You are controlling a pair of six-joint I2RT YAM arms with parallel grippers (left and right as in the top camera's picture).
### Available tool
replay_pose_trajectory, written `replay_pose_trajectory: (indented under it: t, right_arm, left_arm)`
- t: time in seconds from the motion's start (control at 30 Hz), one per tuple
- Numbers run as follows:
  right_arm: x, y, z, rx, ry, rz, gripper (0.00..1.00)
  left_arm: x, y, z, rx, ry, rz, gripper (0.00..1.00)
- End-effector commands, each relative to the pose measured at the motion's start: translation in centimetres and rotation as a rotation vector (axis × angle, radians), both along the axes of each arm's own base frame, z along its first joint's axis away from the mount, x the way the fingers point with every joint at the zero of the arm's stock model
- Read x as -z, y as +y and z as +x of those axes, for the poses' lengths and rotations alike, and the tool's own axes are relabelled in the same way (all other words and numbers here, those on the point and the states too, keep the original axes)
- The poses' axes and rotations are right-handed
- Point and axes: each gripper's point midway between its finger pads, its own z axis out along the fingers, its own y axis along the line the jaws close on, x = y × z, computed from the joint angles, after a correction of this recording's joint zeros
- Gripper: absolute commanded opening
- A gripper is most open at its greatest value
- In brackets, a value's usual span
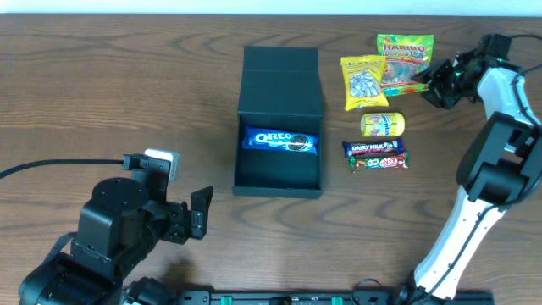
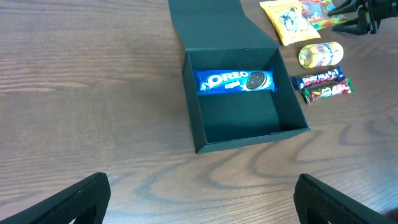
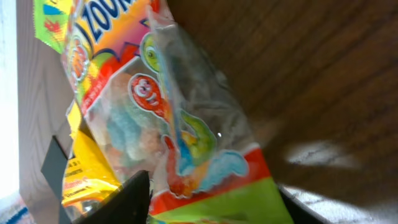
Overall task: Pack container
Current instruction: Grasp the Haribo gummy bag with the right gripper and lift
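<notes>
Right pincer (image 1: 434, 85) straddles the gummy bag (image 1: 405, 58) at 2 o'clock on the worktop (image 1: 127, 85); whether it grips, I cannot tell. Left pincer (image 2: 200, 194), jaws wide apart, hovers at 7 o'clock. The open container (image 1: 279, 174) sits centre, Oreo pack (image 1: 280, 140) inside.
</notes>
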Motion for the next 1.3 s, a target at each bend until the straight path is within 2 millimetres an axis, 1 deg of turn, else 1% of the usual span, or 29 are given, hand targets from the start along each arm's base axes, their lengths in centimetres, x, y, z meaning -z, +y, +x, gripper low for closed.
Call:
replay_pose_trajectory:
  t: [0.0, 0.03, 0.07, 0.23, 0.43, 0.53, 0.6, 0.67, 0.7, 0.83, 0.9, 1.0, 1.03, 1.1, 1.17, 1.27]
  right_arm:
    - [0.6, 1.2, 0.2, -0.018, 0.004, 0.026, 0.23]
    - [0.6, 1.2, 0.1, -0.018, 0.004, 0.026, 0.11]
    - [0.6, 1.2, 0.1, -0.018, 0.007, 0.027, 0.02]
    - [0.9, 1.5, -0.8, -0.050, 0.032, 0.026, 0.01]
    - [1.1, 1.9, -3.2, -0.150, 0.081, 0.014, 0.01]
    - [0.2, 1.2, -4.3, -0.180, 0.084, 0.003, 0.01]
    - [-0.9, 0.3, -4.6, -0.165, 0.084, -0.015, 0.01]
    - [-2.5, -0.6, -4.6, -0.148, 0.060, -0.040, 0.01]
    - [-3.5, -0.9, -4.5, -0.142, 0.040, -0.050, 0.01]
    - [-9.6, -2.2, -3.2, -0.116, -0.113, -0.127, 0.01]
    - [-13.4, -2.5, -2.6, -0.109, -0.212, -0.175, 0.01]
    - [-19.3, -2.4, -2.3, -0.095, -0.349, -0.233, 0.02]
    - [-20.6, -2.3, -2.4, -0.096, -0.380, -0.245, 0.02]
    - [-24.8, -1.5, -3.2, -0.108, -0.467, -0.265, 0.02]
    - [-27.7, -0.4, -4.1, -0.148, -0.541, -0.268, 0.02]
    - [-31.4, 1.8, -5.9, -0.203, -0.625, -0.241, 0.01]
  left_arm:
    - [-0.8, 0.1, -0.1, -0.004, -0.015, -0.011, 0.95]
    - [-0.7, 0.1, -0.1, -0.004, -0.013, -0.010, 0.95]
    - [-0.7, 0.1, -0.2, -0.004, -0.010, -0.008, 0.95]
    - [-0.6, 0.2, -0.2, -0.004, -0.007, -0.006, 0.95]
    - [-0.5, 0.2, -0.3, -0.004, -0.004, -0.005, 0.95]
    - [-0.5, 0.2, -0.3, -0.004, -0.003, -0.004, 0.95]
    - [-0.5, 0.2, -0.3, -0.004, -0.002, -0.003, 0.95]
    - [-0.5, 0.2, -0.3, -0.004, -0.001, -0.003, 0.95]
    - [-0.5, 0.2, -0.3, -0.004, -0.001, -0.003, 0.96]
    - [-0.5, 0.2, -0.3, -0.004, -0.001, -0.003, 0.95]
    - [-0.5, 0.2, -0.3, -0.004, -0.002, -0.003, 0.95]
    - [-0.5, 0.2, -0.3, -0.005, -0.001, -0.003, 0.95]
    - [-0.5, 0.2, -0.3, -0.005, -0.001, -0.003, 0.95]
    - [-0.5, 0.2, -0.3, -0.004, -0.001, -0.003, 0.95]
    - [-0.5, 0.2, -0.3, -0.005, -0.002, -0.003, 0.95]
    - [-0.5, 0.3, -0.3, -0.009, -0.004, -0.001, 0.95]
